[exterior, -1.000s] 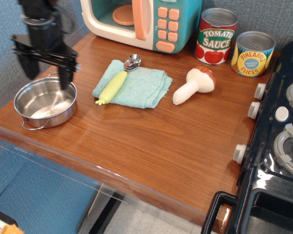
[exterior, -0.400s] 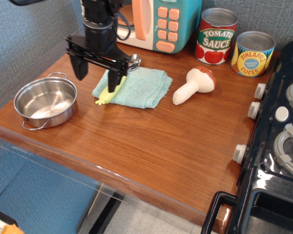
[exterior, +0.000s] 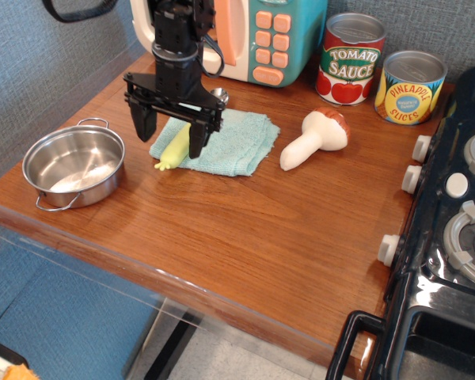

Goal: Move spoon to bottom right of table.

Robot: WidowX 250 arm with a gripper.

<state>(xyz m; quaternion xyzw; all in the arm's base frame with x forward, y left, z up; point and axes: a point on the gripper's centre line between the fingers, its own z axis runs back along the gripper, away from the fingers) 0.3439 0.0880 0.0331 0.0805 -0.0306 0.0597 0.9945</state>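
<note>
Spoon (exterior: 174,147): pale yellow-green handle, metal bowl mostly hidden, lying diagonally, upper left of frame. Table (exterior: 245,229): glossy brown wood-grain.

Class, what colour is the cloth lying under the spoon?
Light teal, seen in the only view: the cloth lies under the spoon.

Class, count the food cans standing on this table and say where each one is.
2. The tomato sauce can stands at the back of the table, right of the toy microwave. The pineapple slices can stands just right of it, beside the stove. None seems hidden.
</note>
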